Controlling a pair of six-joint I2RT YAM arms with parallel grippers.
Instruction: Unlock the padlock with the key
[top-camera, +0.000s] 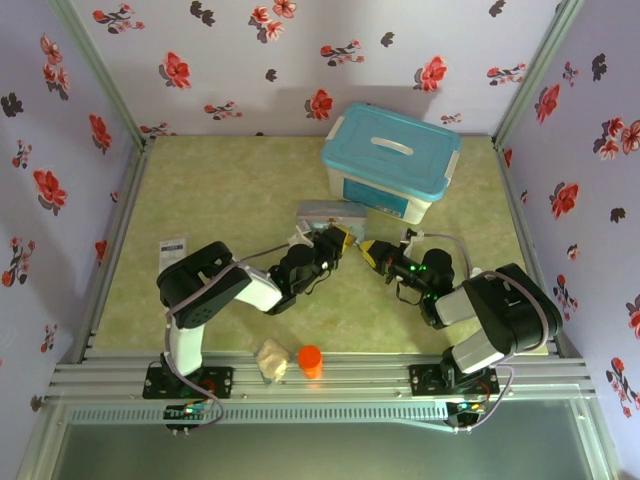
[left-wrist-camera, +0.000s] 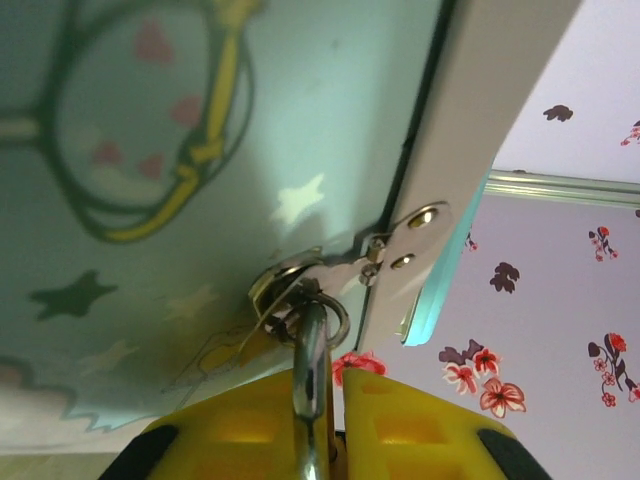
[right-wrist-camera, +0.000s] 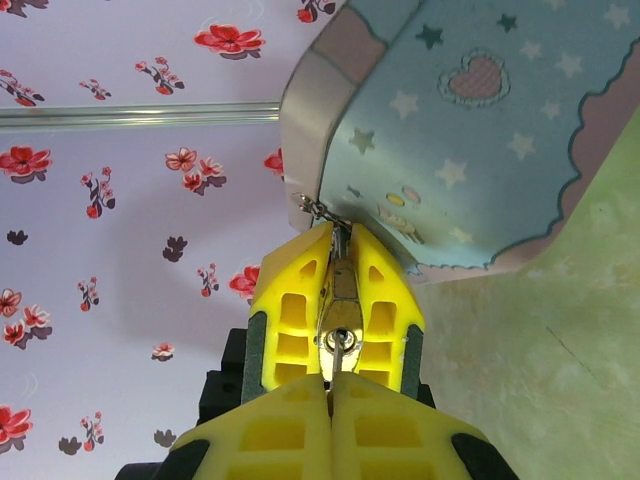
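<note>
Right wrist: left gripper (right-wrist-camera: 338, 290) pinches padlock (right-wrist-camera: 340, 318) hanging at the tin (right-wrist-camera: 470, 130) hasp, right gripper (right-wrist-camera: 330, 385) fingers pressed together on key (right-wrist-camera: 342, 350), apparently seated in keyhole; turn and shackle release not yet done.

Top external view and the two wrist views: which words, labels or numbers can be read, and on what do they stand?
No text can be read.
White card: dark print, too small to read.
Pale blue tin: drawings such as stars and hearts, no words visible.
</note>
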